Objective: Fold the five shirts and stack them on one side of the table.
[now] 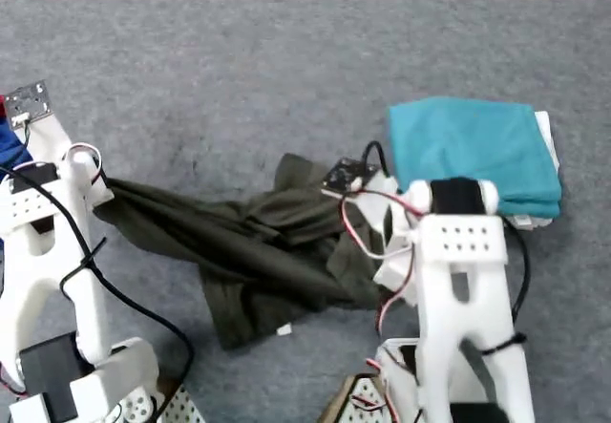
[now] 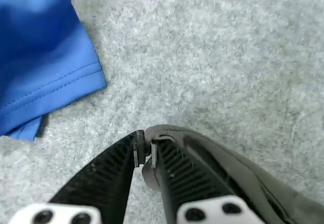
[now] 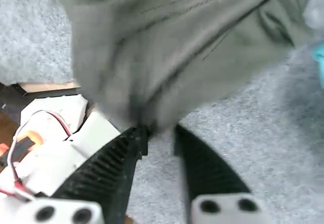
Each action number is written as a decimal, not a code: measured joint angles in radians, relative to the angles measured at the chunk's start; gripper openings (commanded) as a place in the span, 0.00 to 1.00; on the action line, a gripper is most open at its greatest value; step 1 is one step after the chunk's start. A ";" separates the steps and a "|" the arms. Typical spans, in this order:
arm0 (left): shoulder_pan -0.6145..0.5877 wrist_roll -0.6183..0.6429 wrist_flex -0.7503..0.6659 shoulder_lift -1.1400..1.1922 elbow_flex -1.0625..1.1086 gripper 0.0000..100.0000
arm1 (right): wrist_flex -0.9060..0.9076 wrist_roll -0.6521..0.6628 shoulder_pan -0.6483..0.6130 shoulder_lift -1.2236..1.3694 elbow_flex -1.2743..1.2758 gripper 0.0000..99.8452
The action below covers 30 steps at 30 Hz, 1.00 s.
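L gripper [image 2: 147, 150]: jaws closed tight on a thin edge of the olive shirt [image 2: 238, 163], cloth pinched right at the tips, w/ the rest trailing off beside one finger over the grey table [image 2: 212, 47]. R gripper [image 3: 159, 133]: jaws part-open, strip of table showing btwn them, a bunched fold of the same shirt coming down to the tips. Can't tell if it's actually pinched, cloth blurred there. From above, the olive shirt [image 1: 258, 242] sits mid-table, near side, pulled into a rumpled band: L end up at the left arm [image 1: 48, 222], R end bunched against the right arm [image 1: 458, 251], a loose flap sagging toward the near edge. Blue shirt [image 2: 40, 57] lies flat just beside the L gripper, at the table's far-left edge, not touching the olive one. Right side: folded teal shirt [image 1: 473, 146] on top of a white folded item [image 1: 546, 127], just beyond the right arm, close to the olive shirt's R end but apart from it.
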 measured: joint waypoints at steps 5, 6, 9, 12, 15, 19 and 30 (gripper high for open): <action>0.000 0.038 -0.063 0.012 0.052 0.02 | 0.018 0.000 0.000 -0.080 -0.038 0.19; 0.000 0.049 -0.089 0.026 0.066 0.02 | 0.018 0.000 0.000 -0.083 -0.055 0.19; 0.000 0.072 -0.138 0.091 0.077 0.02 | 0.018 0.000 0.000 -0.084 -0.098 0.19; 0.000 0.078 -0.152 0.170 0.071 0.02 | -0.006 0.000 0.000 -0.058 -0.140 0.19; 0.000 0.078 -0.153 0.222 0.038 0.02 | -0.077 -0.046 -0.012 0.054 -0.180 0.19; -0.002 0.078 -0.153 0.232 0.029 0.02 | -0.166 -0.158 -0.061 0.278 -0.253 0.19; -0.002 0.078 -0.153 0.232 0.028 0.02 | -0.242 -0.364 -0.112 0.792 -0.456 0.19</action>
